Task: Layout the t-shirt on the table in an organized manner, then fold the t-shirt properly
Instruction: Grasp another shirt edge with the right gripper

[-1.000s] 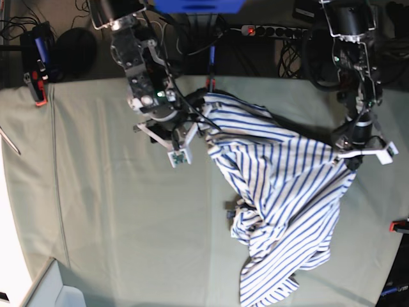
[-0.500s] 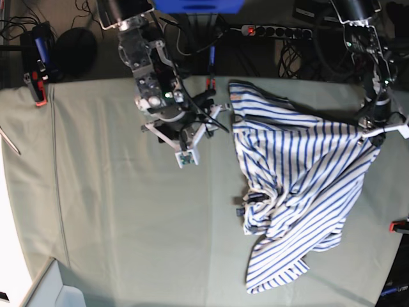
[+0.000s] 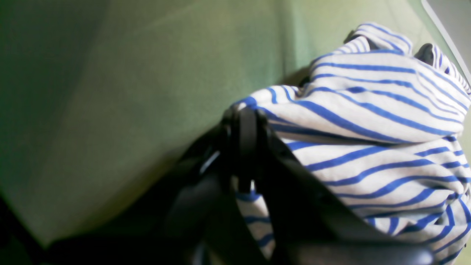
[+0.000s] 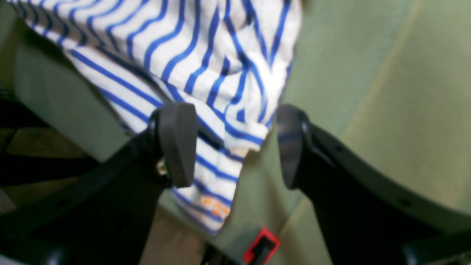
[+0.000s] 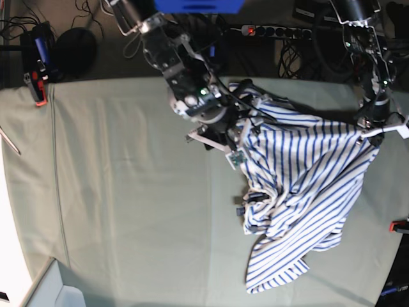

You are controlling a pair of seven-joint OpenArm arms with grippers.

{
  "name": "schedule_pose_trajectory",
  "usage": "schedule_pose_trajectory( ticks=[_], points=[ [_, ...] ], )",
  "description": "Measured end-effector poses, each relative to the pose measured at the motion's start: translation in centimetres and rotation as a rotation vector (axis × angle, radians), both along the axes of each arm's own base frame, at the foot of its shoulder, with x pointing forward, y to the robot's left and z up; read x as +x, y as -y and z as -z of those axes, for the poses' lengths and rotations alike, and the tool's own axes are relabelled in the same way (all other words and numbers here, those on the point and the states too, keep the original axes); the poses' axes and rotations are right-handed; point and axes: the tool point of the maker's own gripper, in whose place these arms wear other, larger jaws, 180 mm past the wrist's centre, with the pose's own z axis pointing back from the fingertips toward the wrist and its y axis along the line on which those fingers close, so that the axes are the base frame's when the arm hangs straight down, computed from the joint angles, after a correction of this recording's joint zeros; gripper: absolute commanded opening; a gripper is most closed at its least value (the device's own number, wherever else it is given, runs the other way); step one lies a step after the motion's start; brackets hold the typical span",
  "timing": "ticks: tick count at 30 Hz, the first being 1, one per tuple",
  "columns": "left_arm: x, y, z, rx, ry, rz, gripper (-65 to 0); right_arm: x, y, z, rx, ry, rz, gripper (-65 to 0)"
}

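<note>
The t-shirt (image 5: 300,185), white with blue stripes, lies crumpled on the right half of the table (image 5: 115,192), its lower part bunched and twisted. My left gripper (image 5: 372,131) holds its far right edge, and the left wrist view shows that gripper (image 3: 244,121) shut on striped fabric (image 3: 368,129). My right gripper (image 5: 238,137) hovers over the shirt's upper left edge. In the right wrist view its jaws (image 4: 233,143) stand open, with a fold of the t-shirt (image 4: 206,66) and its small orange mark (image 4: 217,206) between the two pads.
A power strip (image 5: 268,30) and cables lie behind the table's far edge. Red clamps sit at the far left (image 5: 38,96) and the right edge (image 5: 399,225). A white box corner (image 5: 51,288) shows at the bottom left.
The left gripper dragged the shirt to the right, then stayed still. The open right gripper has moved right, from bare table to over the shirt's upper left edge.
</note>
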Motion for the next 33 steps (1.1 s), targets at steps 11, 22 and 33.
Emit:
schedule_pose_trajectory(
  ticks=[11, 22, 33],
  points=[
    [0.0, 0.0, 0.0, 0.0, 0.003, -0.002, -64.9, 0.6, 0.7, 4.6, -0.057, -0.036, -0.01, -30.2],
    [1.5, 1.7, -1.6, 0.019, 0.04, 0.047, -64.9, 1.1, 1.9, 4.0, -0.047, -0.05, 0.027, -65.0],
    [6.3, 17.7, -5.7, -0.039, 0.173, 0.454, -64.6, 5.3, 19.8, -8.1, -0.112, 0.308, 0.383, -65.0]
  ],
)
